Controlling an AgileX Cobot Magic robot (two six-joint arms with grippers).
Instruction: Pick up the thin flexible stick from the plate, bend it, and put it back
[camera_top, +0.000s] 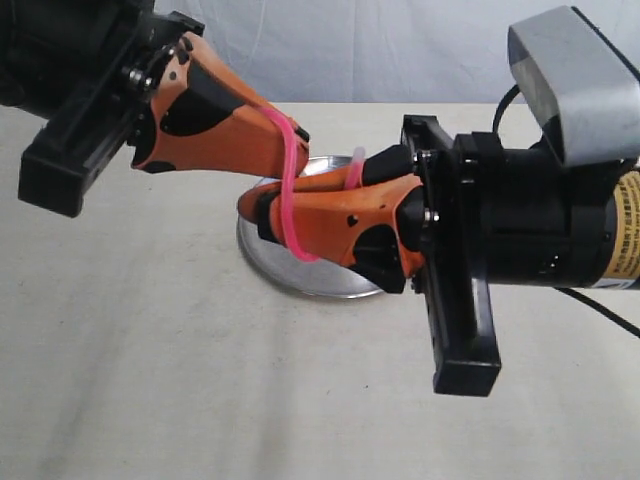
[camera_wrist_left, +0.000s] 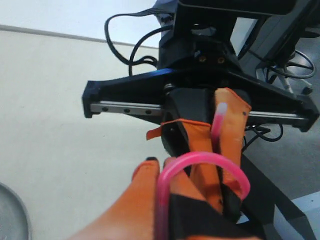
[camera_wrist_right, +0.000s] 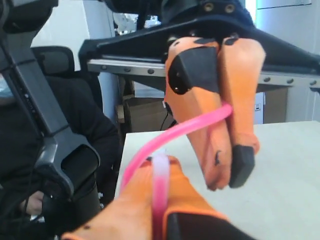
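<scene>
Above the plate (camera_top: 312, 285), both orange-fingered grippers hold the thin flexible stick (camera_top: 288, 190), which is bent into a tight pink loop between them. My left gripper (camera_top: 298, 135) reaches in from the upper left and is shut on one end. My right gripper (camera_top: 248, 208) comes from the right, shut on the other end, and a pale tip (camera_top: 355, 158) pokes up past its fingers. In the left wrist view the stick (camera_wrist_left: 200, 159) arches out from my shut left gripper (camera_wrist_left: 161, 162). In the right wrist view the stick (camera_wrist_right: 165, 137) runs from my right gripper (camera_wrist_right: 160, 161) across to the other gripper's fingers (camera_wrist_right: 235, 105).
The plate lies on a pale cloth-covered table (camera_top: 150, 350), partly hidden under the grippers. Its rim (camera_wrist_left: 10, 215) shows at the edge of the left wrist view. A black chair (camera_wrist_right: 55, 65) and stands sit beyond the table edge.
</scene>
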